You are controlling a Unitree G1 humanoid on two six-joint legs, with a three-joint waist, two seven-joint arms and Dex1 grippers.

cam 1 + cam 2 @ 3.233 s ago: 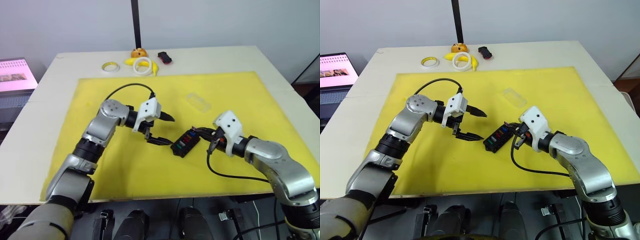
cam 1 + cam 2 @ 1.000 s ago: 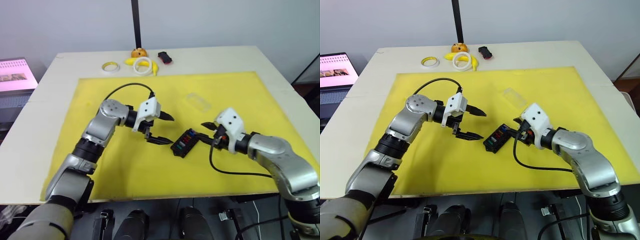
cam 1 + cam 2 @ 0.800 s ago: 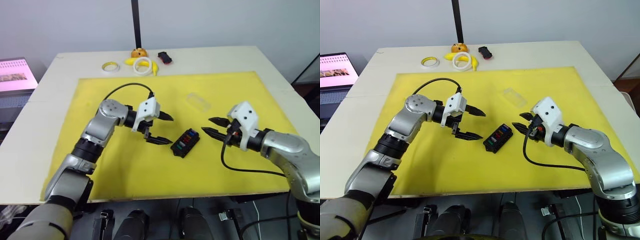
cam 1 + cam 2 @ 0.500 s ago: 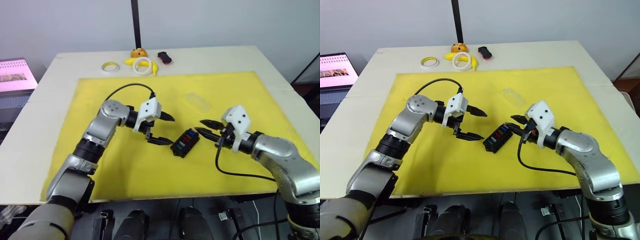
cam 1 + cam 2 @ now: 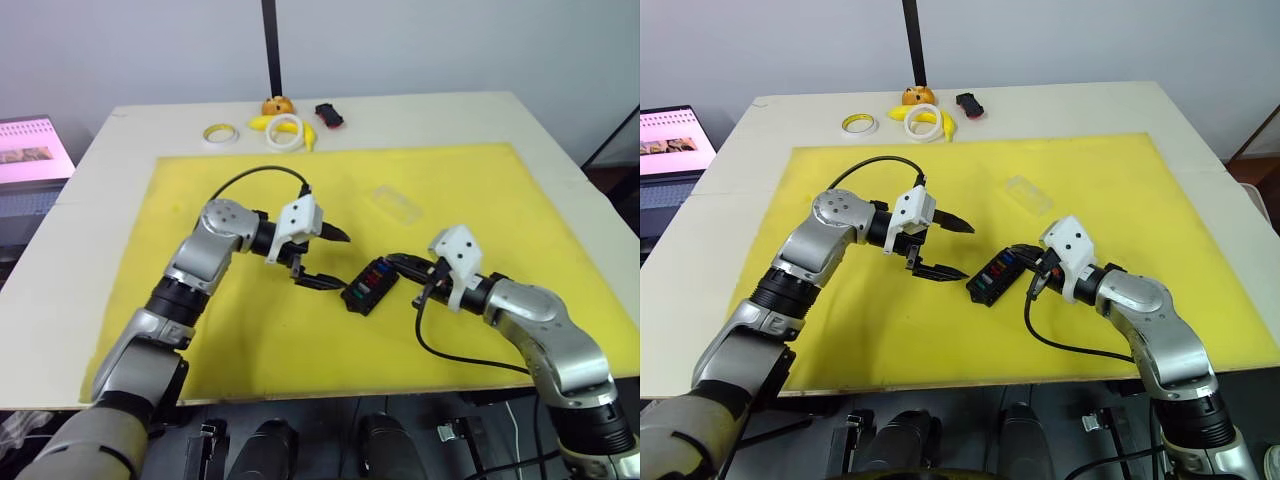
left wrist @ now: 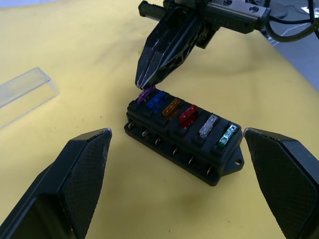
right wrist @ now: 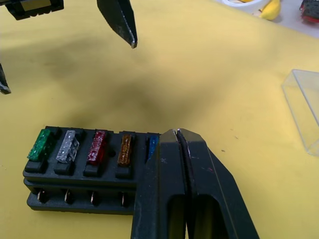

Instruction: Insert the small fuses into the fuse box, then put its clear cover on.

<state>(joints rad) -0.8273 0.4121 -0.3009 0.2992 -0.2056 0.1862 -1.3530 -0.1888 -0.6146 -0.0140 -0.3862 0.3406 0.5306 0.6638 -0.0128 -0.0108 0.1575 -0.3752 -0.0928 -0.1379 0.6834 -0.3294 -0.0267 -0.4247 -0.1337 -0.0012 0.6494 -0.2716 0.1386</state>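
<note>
My right claw (image 6: 144, 84), pressed together, tips the purple fuse (image 6: 146, 94) at the end of the fuse box (image 6: 183, 134) on the yellow mat (image 5: 460, 190); my left claw (image 5: 322, 258) hangs spread beside; tiny, slick fuses want edge pinches.

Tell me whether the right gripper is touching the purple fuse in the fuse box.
Touching. In the left wrist view the right gripper, jaws shut, has its tip pressed on the purple fuse at the end slot of the fuse box.
</note>
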